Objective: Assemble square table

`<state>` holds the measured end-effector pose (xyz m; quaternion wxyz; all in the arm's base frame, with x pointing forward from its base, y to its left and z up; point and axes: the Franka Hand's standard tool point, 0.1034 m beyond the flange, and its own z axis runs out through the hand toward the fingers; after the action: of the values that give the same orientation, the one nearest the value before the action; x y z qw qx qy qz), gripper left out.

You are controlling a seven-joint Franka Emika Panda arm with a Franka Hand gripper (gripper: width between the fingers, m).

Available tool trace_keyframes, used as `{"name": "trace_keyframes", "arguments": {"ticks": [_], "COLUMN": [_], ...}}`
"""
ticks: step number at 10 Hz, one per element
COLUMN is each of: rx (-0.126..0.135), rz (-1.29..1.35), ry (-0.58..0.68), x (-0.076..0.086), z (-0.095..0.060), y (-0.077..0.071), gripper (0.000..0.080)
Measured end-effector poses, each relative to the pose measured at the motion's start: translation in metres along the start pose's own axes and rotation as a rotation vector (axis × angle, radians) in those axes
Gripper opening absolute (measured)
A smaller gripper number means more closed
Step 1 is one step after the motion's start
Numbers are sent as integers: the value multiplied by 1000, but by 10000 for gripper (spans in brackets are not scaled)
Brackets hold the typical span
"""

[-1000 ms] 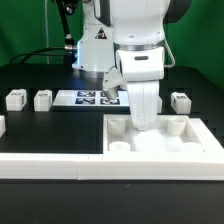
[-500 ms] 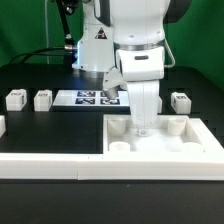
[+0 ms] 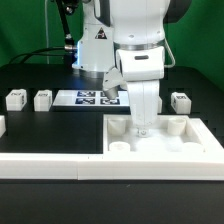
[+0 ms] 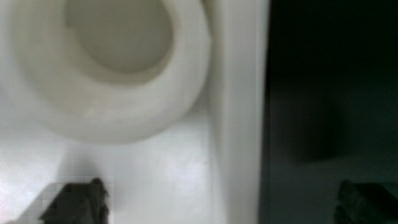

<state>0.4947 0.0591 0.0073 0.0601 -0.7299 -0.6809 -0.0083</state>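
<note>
The gripper has opened over the last second, but in the exterior view the arm sits in the same pose, parked low over the square table slab (image 3: 165,138), and the slab has not shifted, so this reads as the gripper having just let go of the slab's edge and the assembly hardly begun. The slab lies flat on the black table (image 3: 40,130) at the exterior view's right, just behind the long white rail (image 3: 50,166) that runs along the front. The gripper (image 3: 141,128) is down at the slab's far-middle area; the wrist view shows it (image 4: 222,205) spread wide with nothing between its dark fingertips (image 4: 75,200), one over the white slab and the other over bare black table, so it looks to be straddling the slab's edge next to a round corner hole (image 4: 111,50). Whether the tips touch the surface cannot be told. The marker board (image 3: 88,98) lies well behind the slab, in front of the robot base. The leg posts are all loose and unmounted: some (image 3: 15,99) (image 3: 42,99) at the exterior view's left and others (image 3: 180,100) at its right, well apart from the slab. Nothing blocks the gripper; the rail fencing the slab's front side may limit any slide that way.
</note>
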Motion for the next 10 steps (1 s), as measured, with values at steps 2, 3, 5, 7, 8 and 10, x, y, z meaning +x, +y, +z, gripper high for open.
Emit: {"name": "trace_keyframes", "arguments": {"ticks": [2, 3, 5, 7, 8, 10], "rx": [-2, -12, -37, -58, -64, -69], "rz": [14, 77, 203, 459, 577, 782], "ry": [-1, -7, -22, -26, -25, -20], "x": [0, 2, 12, 42, 57, 80], "z": [-1, -12, -33, -48, -51, -53], "y": [0, -4, -16, -22, -23, -29], "gripper": [649, 649, 649, 649, 649, 649]}}
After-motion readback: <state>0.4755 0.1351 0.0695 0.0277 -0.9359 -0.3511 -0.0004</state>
